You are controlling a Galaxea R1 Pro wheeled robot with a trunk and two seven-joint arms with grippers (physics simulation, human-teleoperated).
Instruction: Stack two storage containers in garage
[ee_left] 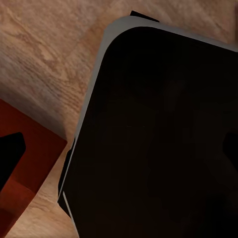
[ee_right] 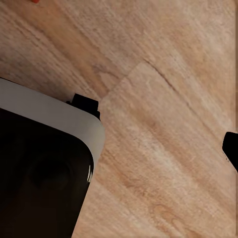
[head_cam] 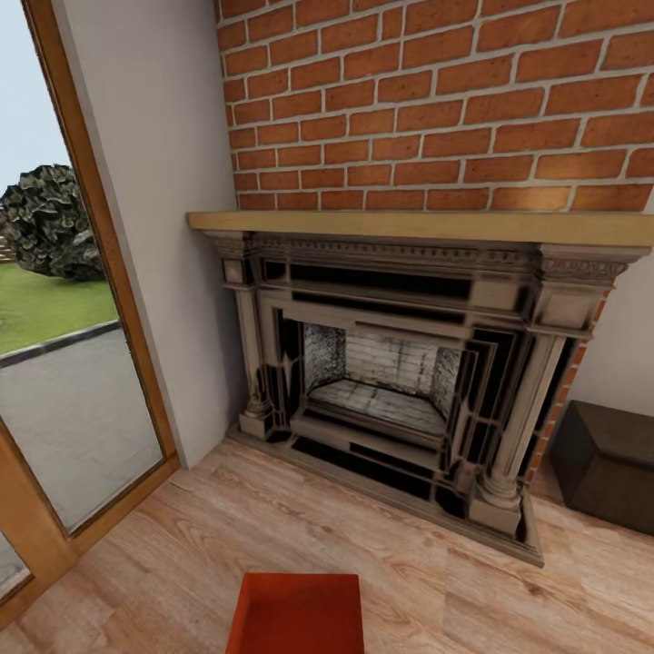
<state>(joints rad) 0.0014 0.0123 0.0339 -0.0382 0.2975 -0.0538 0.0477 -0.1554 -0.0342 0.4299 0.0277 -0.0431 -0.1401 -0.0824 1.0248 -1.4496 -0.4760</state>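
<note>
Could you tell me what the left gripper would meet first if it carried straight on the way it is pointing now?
Most likely the robot's own dark base, which takes up the middle of the left wrist view; the red-orange container lies off to one side on the wood-plank floor. Depth is unclear.

One red-orange storage container (head_cam: 296, 613) sits on the wood-plank floor (head_cam: 436, 581) in the head view; the left wrist view shows one red-orange box corner (ee_left: 29, 163), which I cannot tell apart from that container. One stone fireplace (head_cam: 400, 381), with one wooden mantel shelf (head_cam: 418, 225) and one brick wall (head_cam: 436, 100) above it. One dark brown box (head_cam: 607, 463) beside the fireplace. One tall window (head_cam: 54, 345), and one bush (head_cam: 50, 222) outside
</note>
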